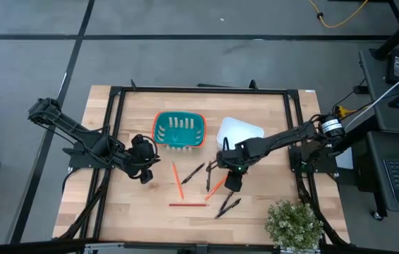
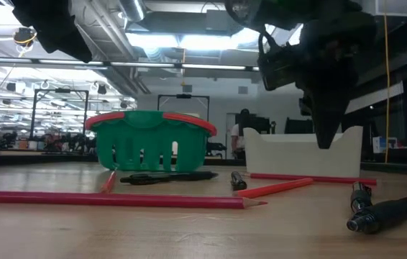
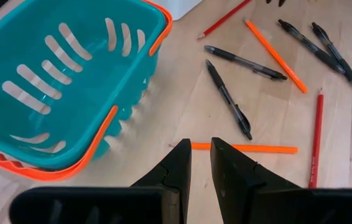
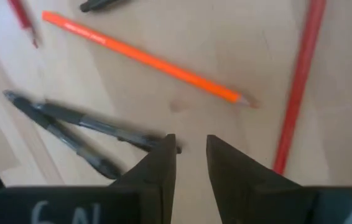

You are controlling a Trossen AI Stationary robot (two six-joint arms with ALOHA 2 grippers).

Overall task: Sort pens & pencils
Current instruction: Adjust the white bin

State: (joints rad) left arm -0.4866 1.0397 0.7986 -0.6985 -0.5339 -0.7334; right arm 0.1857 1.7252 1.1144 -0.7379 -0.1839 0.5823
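Right gripper (image 4: pixel 190 158) hovering low over the desk (image 1: pixel 143 212), fingers (image 4: pixel 157 165) parted by a slim gap, empty. Just beside the fingertips: two black pens (image 4: pixel 70 124); beyond them, an orange pencil (image 4: pixel 145 59). Best to widen, centre on one pen, descend squarely. Left gripper (image 3: pixel 199 165) waiting, fingers narrowly apart, empty, near the teal basket (image 3: pixel 14 50); basket interior showing in the high and left wrist views.

On my wooden table (image 1: pixel 129 212) I see a teal basket (image 1: pixel 179 130) with an orange rim, empty inside. Just beside it, toward my right arm's side, sits a white tray (image 1: pixel 240 132). A small green plant (image 1: pixel 295 224) stands at the table's near right corner.
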